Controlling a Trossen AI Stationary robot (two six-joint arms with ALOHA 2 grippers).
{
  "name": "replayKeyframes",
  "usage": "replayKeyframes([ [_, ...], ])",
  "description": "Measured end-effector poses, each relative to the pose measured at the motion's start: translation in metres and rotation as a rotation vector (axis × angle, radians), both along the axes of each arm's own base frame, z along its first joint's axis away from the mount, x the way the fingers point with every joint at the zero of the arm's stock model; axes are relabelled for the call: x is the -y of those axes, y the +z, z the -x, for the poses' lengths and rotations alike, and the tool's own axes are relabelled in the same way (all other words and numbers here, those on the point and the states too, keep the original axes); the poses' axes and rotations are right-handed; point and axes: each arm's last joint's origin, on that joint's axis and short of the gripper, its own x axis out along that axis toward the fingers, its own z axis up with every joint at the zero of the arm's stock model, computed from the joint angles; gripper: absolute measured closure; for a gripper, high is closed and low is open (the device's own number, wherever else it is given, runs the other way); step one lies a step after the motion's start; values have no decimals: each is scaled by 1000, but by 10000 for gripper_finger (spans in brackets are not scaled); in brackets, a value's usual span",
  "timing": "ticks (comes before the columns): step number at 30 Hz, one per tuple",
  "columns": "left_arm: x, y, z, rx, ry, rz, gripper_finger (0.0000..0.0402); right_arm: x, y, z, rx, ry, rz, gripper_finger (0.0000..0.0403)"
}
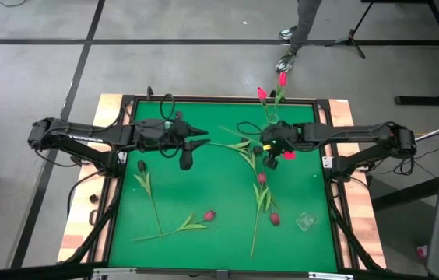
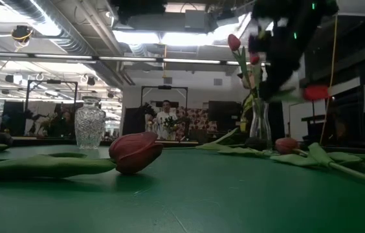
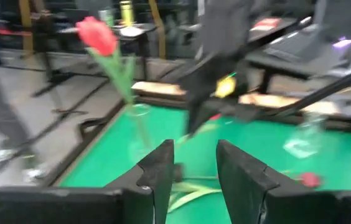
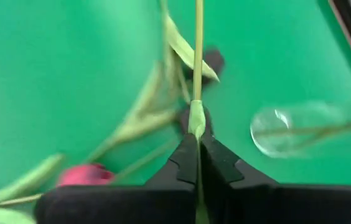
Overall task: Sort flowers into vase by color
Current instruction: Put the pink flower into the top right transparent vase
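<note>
Gripping green stem (image 4: 197, 74) of pink tulip (image 1: 289, 155), right gripper (image 1: 269, 159) clenched near far vase (image 1: 272, 118); left gripper (image 1: 186, 162) hovers released.

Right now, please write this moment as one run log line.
right gripper: shut on tulip stem, near vase | left gripper: open, empty, waiting | loose tulips on mat

On the green table surface (image 2: 189, 200), a dark red tulip head (image 2: 135, 153) lies in the foreground. A cut-glass vase (image 2: 89, 123) stands empty at rear left. A slim clear vase (image 2: 259, 126) holding a red tulip (image 2: 234, 43) stands at rear right, beneath a blurred dark arm (image 2: 286, 32). A person (image 2: 165, 118) is visible in the background.
</note>
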Motion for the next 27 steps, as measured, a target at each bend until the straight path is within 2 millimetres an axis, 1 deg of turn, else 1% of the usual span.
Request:
replayKeyframes([
  [3, -1, -3, 1, -42, 63, -47, 284, -15, 27, -7, 51, 64, 5, 393],
  [8, 1, -3, 1, -49, 67, -61, 284, -42, 65, -14, 163, 160, 26, 398],
  [10, 3, -5, 0, -52, 61, -60, 284, -50, 76, -15, 200, 180, 46, 397],
  [12, 7, -8, -4, -72, 41, -81, 284, -56, 83, -15, 219, 185, 76, 395],
  [15, 15, -18, -14, -125, 1, -133, 284, -58, 83, -15, 219, 177, 101, 393],
  [17, 21, -23, -26, -162, 1, -167, 284, -58, 80, -18, 207, 172, 95, 392],
  [19, 28, -23, -37, -197, 0, -211, 284, -58, 76, -22, 189, 177, 85, 392],
  [23, 40, -16, -60, -216, -6, -275, 284, -60, 65, -31, 140, 186, 79, 391],
  [24, 42, -12, -64, -214, -10, -284, 284, -60, 62, -32, 126, 187, 78, 391],
  [27, 45, -9, -70, -239, -21, -311, 284, -61, 57, -36, 104, 192, 73, 391],
])
